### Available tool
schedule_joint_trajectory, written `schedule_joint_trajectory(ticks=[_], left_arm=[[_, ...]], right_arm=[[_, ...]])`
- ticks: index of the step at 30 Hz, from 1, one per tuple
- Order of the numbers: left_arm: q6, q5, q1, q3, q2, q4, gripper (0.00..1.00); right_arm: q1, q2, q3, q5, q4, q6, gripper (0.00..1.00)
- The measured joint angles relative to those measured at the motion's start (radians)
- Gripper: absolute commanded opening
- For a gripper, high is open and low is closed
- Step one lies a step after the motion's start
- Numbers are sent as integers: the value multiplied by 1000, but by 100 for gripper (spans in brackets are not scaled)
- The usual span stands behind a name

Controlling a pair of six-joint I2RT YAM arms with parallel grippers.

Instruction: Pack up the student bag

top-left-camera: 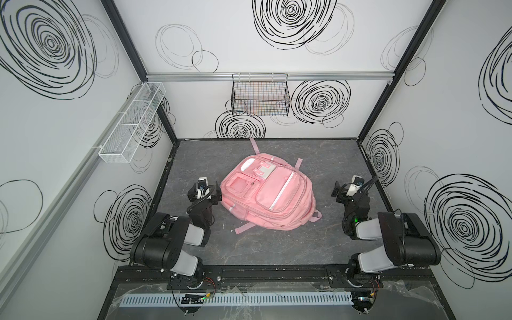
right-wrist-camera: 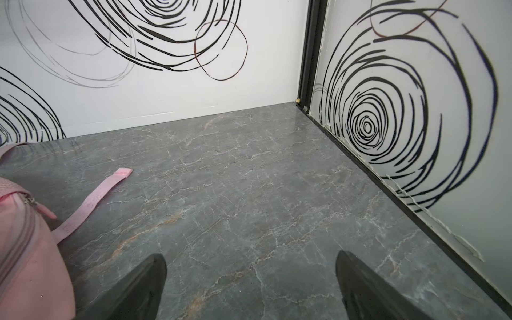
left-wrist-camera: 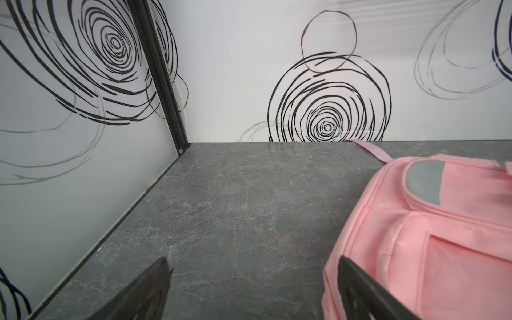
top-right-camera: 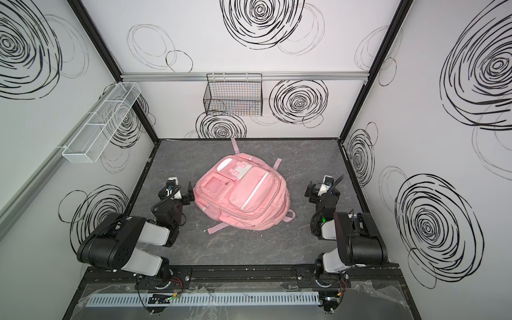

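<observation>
Top views both put the student bag [top-left-camera: 266, 196] lying flat, front up, about mid-table [top-left-camera: 277, 249], slightly nearer the back edge and skewed to the table's edges. It is soft pink woven fabric in a puffy rounded-rectangle shape with stitched pocket panels. A long white strip [top-left-camera: 281, 194] slants across the big pocket, and a rounded patch [left-wrist-camera: 424, 182] sits on a flap (it reads grey in the left wrist view and white from above). A flat ribbed webbing strap [right-wrist-camera: 91, 205] trails loose on the table toward the back edge. The table surface is a grey stone look with pale veins and a slight gloss. Both arms are folded, with elbows raised over the front edge, wrists low and fingers aimed at the back edge. The left gripper [left-wrist-camera: 253, 260] sits just beside the bag's left side with its black fingers spread wide. Only bare table lies between them and it grips nothing. Its bag-side finger [left-wrist-camera: 360, 288] overlaps the pink edge in the left wrist view (whether it actually touches, can't tell). The right gripper [right-wrist-camera: 249, 255] is spread just as wide and has hold of nothing. It is low over bare table toward the right edge, apart from the bag's right side.
</observation>
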Motion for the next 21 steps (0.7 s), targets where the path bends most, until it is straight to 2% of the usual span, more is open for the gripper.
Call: schedule_joint_trajectory(ticks=[21], left_arm=[[0,-33,-21,-5,0,51,96]], right_arm=[[3,-3,4,31,-15,2,100]])
